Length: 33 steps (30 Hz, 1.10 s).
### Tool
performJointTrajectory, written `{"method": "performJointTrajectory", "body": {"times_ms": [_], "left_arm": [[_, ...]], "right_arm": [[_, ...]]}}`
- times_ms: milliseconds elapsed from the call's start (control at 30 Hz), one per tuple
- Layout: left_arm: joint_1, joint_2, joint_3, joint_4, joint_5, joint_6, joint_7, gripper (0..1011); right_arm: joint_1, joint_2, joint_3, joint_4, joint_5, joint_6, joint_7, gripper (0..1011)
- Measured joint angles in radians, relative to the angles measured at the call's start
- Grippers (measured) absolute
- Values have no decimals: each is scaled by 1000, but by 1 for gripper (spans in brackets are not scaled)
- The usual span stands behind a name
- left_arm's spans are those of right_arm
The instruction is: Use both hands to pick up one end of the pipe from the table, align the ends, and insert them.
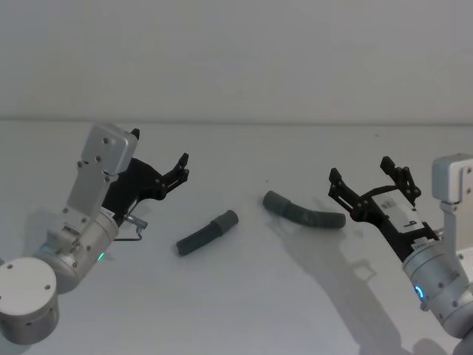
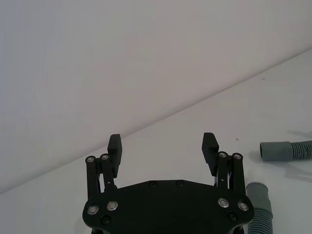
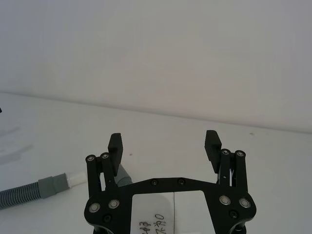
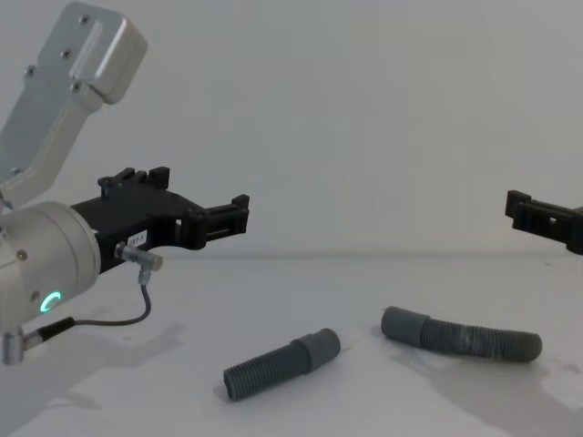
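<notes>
fingers (image 2: 115,146) of the left gripper (image 2: 162,144), black plastic with flat squared tips on pinned linkages, stand spread wide and grasp nothing; those of the right gripper (image 3: 164,141), of the same build, are likewise parted and empty. the left gripper hangs above the left part of the counter (image 1: 244,310), a plain matte white surface. its silver metal arm bears a green glowing ring (image 4: 47,300) and a thin grey cable (image 4: 137,305) ending in a metal plug. the right gripper hangs over the right part of the counter, angled toward the far left. between the two, flat on the counter and touched by neither gripper, lie two dark grey ribbed hose pieces. the short hose (image 1: 201,237) is straight and lies aslant, with its smooth, slightly wider cuff (image 1: 228,220) at the farther, right-hand end and its cut ribbed end nearer the robot. the long hose (image 1: 310,215) is gently curved, with its cuff (image 1: 276,200) at the left end, toward the middle. the two cuffs are near each other but apart, with bare counter between them. open counter surrounds both pieces on every side, and the far edge of the counter meets a plain pale wall (image 1: 236,59) well behind them.
</notes>
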State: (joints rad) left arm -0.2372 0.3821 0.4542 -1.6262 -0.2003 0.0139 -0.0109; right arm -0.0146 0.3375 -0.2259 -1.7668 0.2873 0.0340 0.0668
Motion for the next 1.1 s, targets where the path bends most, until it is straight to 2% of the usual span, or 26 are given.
{"method": "performJointTrajectory", "body": {"times_ms": [267, 500, 800, 867, 900, 1100], "left_arm": [[-4, -2, 0, 2, 0, 0, -2, 1001], [-38, -13, 6, 24, -12, 13, -41, 1001], [-101, -24, 30, 62, -43, 58, -137, 1001], [-117, -27, 38, 71, -50, 76, -166, 1001], [-117, -27, 38, 71, -50, 76, -166, 1001], [-164, -33, 60, 93, -73, 153, -241, 1001]], "right_arm": [[2, 0, 0, 2, 0, 0, 1, 1001], [36, 14, -7, 23, -7, 20, 28, 1001], [130, 71, -23, 77, -3, 106, 140, 1001], [163, 94, -31, 96, 4, 133, 187, 1002], [163, 94, -31, 96, 4, 133, 187, 1001], [244, 147, -55, 149, 17, 192, 296, 1001]]}}
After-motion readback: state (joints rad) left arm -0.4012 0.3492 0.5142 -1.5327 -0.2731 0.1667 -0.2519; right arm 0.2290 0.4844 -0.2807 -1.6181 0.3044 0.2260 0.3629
